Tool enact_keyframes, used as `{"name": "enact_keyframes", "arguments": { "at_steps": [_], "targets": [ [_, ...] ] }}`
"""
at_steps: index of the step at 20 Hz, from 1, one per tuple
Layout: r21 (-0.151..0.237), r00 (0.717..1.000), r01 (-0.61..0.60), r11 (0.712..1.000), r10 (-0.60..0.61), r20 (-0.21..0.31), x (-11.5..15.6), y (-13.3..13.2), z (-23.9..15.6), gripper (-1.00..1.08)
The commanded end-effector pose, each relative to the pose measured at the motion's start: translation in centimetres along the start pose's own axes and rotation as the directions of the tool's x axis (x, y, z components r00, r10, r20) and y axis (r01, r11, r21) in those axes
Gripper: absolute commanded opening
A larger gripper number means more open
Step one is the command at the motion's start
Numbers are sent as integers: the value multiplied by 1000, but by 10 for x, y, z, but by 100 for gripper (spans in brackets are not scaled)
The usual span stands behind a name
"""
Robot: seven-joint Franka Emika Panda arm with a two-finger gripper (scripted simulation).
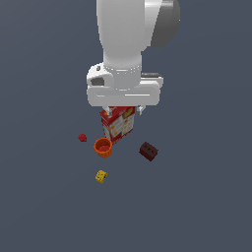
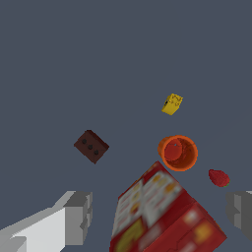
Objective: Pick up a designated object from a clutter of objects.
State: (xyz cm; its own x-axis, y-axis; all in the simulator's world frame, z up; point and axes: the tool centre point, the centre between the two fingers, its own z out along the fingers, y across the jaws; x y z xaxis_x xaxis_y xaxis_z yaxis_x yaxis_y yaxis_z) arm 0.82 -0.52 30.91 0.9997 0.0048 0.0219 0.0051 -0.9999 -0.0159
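Hovering above printed box (image 1: 118, 125), end effector (image 2: 160, 216) wide open, empty. Strawberry (image 1: 82, 138) sits apart, beside orange cup (image 1: 103, 147). Shift over strawberry before descending; avoid clipping cup.

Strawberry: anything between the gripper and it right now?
Yes. The open gripper hangs above the red-and-yellow printed box, which sits between its fingers in the wrist view. The strawberry lies off to the exterior view's left, beside the orange cup, apart from both.

printed box (image 2: 162, 216): cut by wrist frame edge | exterior: top hidden behind tool (image 1: 124, 109) | fingertips in view
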Motion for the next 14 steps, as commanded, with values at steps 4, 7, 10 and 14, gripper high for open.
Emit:
{"name": "enact_keyframes", "arguments": {
  "at_steps": [4, 7, 10, 14],
  "targets": [
    [8, 1000, 24, 1000, -24, 2, 1, 26, 26, 100],
    [12, 999, 42, 999, -42, 2, 0, 46, 46, 100],
    [16, 998, 62, 998, -63, 2, -3, 69, 69, 100],
    [18, 996, 91, 996, -91, 2, -11, 103, 102, 100]
  ]
}}
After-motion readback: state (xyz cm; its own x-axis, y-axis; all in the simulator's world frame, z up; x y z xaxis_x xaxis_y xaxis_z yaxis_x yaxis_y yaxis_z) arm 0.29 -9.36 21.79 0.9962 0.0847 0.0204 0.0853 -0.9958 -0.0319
